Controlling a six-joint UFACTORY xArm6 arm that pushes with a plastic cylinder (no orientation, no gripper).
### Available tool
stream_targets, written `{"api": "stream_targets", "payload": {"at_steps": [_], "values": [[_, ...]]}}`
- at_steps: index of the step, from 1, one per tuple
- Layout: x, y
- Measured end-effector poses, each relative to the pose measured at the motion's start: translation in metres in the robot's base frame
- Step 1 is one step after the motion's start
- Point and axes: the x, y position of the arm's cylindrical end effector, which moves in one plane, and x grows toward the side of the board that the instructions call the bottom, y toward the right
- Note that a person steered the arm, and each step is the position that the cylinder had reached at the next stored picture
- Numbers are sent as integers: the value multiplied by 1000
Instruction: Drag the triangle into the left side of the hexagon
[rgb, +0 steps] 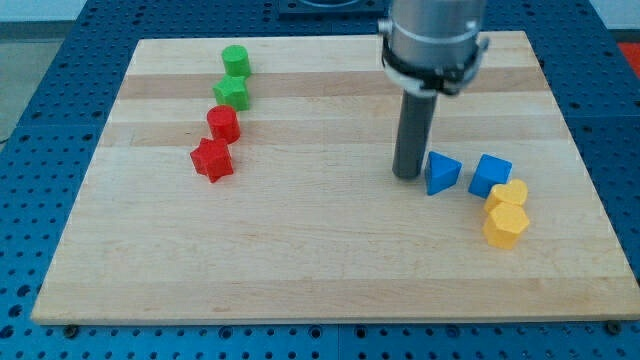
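Blue, glossy plastic triangle (441, 172) lies on the pale wooden board (300, 250), my tip (407, 176) just at its left, a yellow hexagon (505, 226) toward its lower right; no jaws on this rod.

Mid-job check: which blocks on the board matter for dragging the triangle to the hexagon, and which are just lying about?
In the job:
- blue triangle, just right of my tip
- yellow hexagon, at the view's lower right

Lying about:
- blue cube
- second yellow block, shape unclear
- green cylinder
- green star-like block
- red cylinder
- red star-like block
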Motion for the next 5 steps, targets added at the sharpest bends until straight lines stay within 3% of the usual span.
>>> {"api": "stream_targets", "payload": {"at_steps": [2,4,5], "values": [[77,0],[75,3],[24,2]]}}
